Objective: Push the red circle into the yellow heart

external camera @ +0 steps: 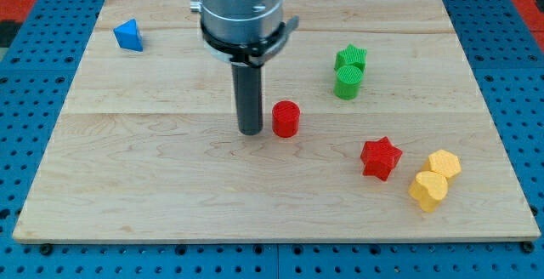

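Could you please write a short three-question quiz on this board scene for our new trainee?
1. True or false: my tip sits just to the view's left of the red circle.
2. Which block lies nearest the yellow heart?
A. blue block
B. yellow hexagon
C. green star
3. Fill in: the red star lies to the view's ____ of the yellow heart.
Key: 1 true; 2 B; 3 left.
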`<control>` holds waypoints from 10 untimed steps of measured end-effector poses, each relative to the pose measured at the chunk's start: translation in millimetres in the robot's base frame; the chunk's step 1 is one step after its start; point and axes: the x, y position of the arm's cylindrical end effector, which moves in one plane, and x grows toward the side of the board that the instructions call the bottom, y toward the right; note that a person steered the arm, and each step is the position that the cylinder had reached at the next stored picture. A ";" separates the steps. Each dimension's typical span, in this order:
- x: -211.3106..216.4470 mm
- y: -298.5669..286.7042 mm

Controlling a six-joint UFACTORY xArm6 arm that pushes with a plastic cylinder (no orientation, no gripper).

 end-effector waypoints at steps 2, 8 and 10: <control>-20.3 -16.7; 7.3 44.1; 48.5 73.1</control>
